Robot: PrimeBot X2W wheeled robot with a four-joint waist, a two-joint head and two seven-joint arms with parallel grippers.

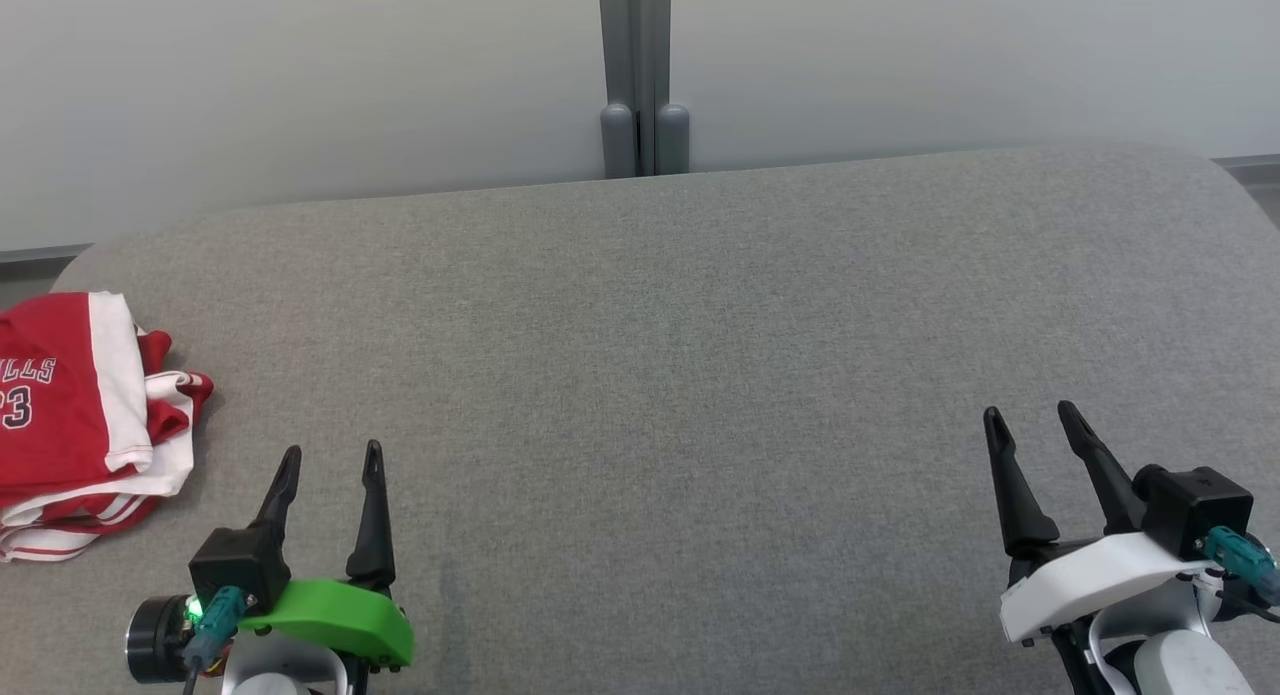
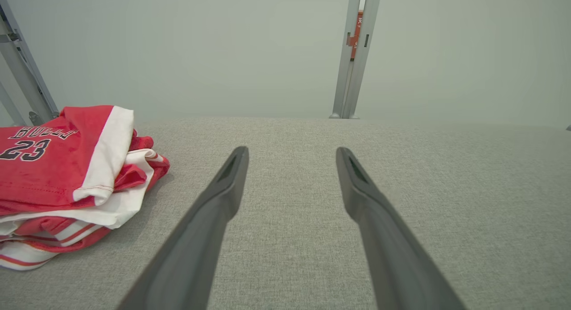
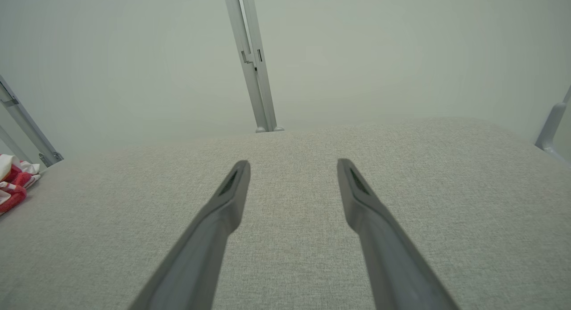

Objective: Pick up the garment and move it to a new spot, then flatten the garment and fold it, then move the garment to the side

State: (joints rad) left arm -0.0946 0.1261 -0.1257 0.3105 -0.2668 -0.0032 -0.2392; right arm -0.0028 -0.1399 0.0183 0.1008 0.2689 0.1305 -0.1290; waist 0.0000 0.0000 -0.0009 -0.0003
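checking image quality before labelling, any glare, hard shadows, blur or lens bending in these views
Head view: soft even light, no glare, a faint shadow beside the garment; the gray surface looks bowed at its far edge, probably wide-angle. Left wrist view: the garment's print is sharp, left fingers soften toward the bottom edge. Right wrist view: pale hazy wall, the post leans, right fingers soft low down.

Garment (image 1: pixel 70 415) cut off at head view's left edge (lettering partly lost); under-layers hidden.

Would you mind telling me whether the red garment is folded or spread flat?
Folded, roughly: the red garment lies as a compact stack of layers at the left edge of the table.
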